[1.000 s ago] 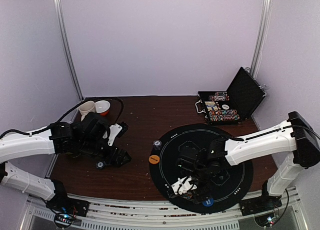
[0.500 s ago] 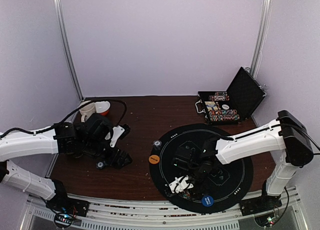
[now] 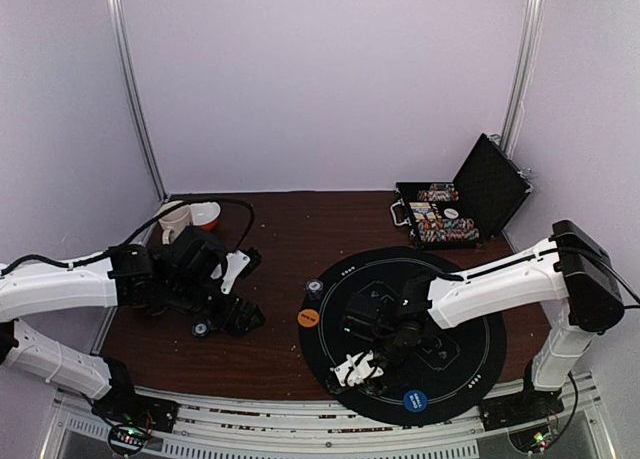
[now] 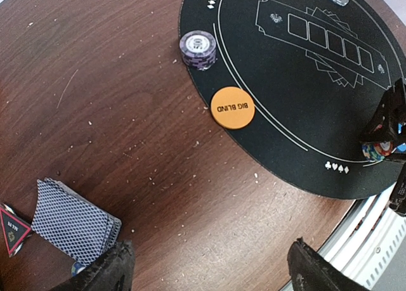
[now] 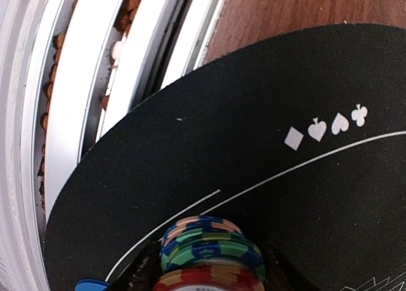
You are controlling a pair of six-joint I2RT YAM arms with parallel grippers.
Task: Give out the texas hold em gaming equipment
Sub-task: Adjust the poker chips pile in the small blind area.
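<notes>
Left wrist view: left gripper gapes wide over the desk's left side, with the card deck just beside one finger and the orange disc beyond, at the mat's edge. Near the mat's near edge, the right gripper has its jaws flanking the chip stack; whether they clamp it, I cannot tell.

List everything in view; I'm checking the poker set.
poker mat: one, black, front right
chip case: one, black, back right
mixed chip stack: one, multicoloured, mat's near edge
small chip stack: one, purple-grey, beside mat's left edge
Big Blind disc: one, orange, mat's left edge
second disc: one, blue, mat's near edge
card deck: one, blue-backed, table left
mug: one, cream, back left
bowl: one, orange, beside mug
left gripper: jaws open
right gripper: jaws flank mixed stack
</notes>
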